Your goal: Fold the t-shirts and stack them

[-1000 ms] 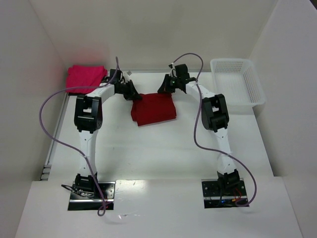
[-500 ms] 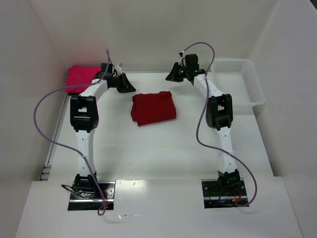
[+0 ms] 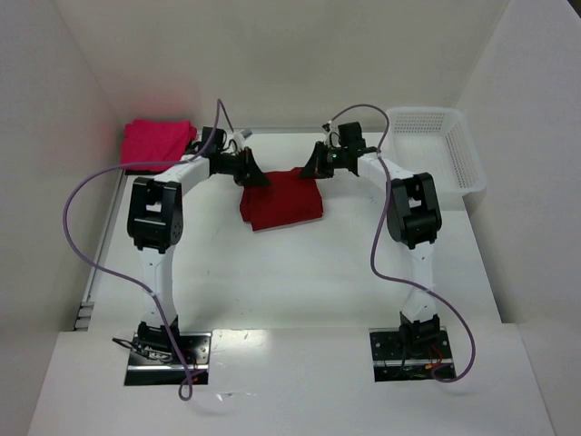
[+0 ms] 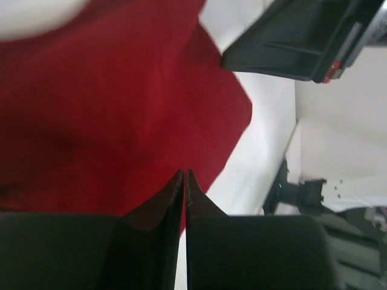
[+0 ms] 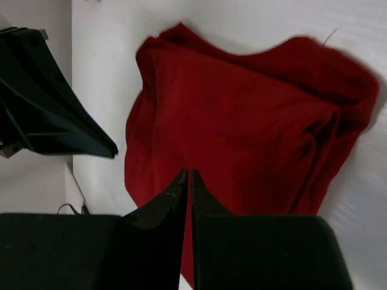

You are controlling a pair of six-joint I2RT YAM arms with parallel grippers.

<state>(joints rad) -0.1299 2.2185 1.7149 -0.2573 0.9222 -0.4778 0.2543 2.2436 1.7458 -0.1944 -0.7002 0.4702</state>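
— White walls box in a white table (image 3: 300, 272). From above, the red shirt (image 3: 281, 202) lies folded near its middle. What else?
— Pink shirt (image 3: 159, 141), bundled, well off to the red shirt's far left. Basket (image 3: 436, 154) off to its far right.
— And the arms?
— Left gripper (image 3: 252, 175) at the red shirt's far-left corner, right gripper (image 3: 313, 167) at its far-right corner. Half a second ago both were up and spread away from it. Now they're back above that far edge. The shirt itself hasn't shifted.
— Left wrist view?
— Jaws pressed together to a point, red cloth behind the tips. No cloth shows pinched between them. Whether the tips touch it, I can't tell.
— Right wrist?
— Same: clenched to a point over the red shirt, nothing seen between them.
— Meaning for the task?
— My guess is that folding the red one is done. The return to its far edge suggests a press or a pickup for stacking. The stack isn't made yet, since the pink shirt lies well apart from the red.
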